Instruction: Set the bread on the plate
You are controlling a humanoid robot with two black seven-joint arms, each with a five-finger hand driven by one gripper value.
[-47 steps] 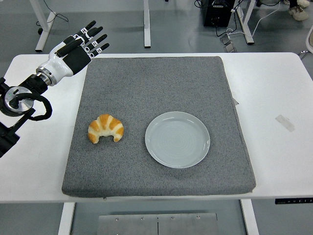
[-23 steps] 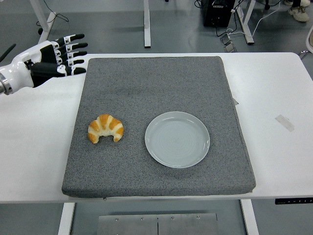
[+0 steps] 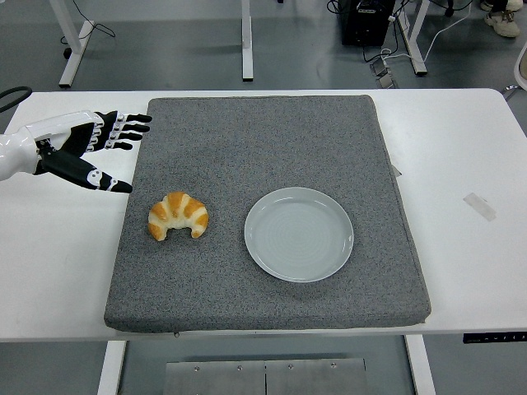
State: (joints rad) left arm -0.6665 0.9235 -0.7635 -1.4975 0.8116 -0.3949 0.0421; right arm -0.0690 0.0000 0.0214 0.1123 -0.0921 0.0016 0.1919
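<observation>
On the grey mat (image 3: 272, 148), left half, the bread (image 3: 178, 216) is lying free: a croissant, nothing touching it. Long axis is running roughly left-right, horns pointing toward the near edge of the white table (image 3: 461, 164).

Left hand (image 3: 81, 146) is hovering over the table just off the mat's left edge, farther back than the bread. Fingers (image 3: 123, 132) are spread and extended, pointing right toward the mat, thumb angling down toward the bread's side; hand is holding nothing.

Key relation: bread is sitting nearer the camera and right of the fingertips, near but clearly apart. Thumb tip is the closest part to it.

Plate (image 3: 299, 234) is sitting empty on the mat just right of the bread, a short gap between them, roughly in line with the croissant's long axis.

Right hand is not showing anywhere, so the left is the only candidate and is also on the bread's side of the mat.

Judgement: task is at the approach stage, no grasp yet. Next move is likely calling for the hand to travel toward the near edge and rightward, then close across the croissant's short width. Transfer to the plate is looking like a short rightward carry.
</observation>
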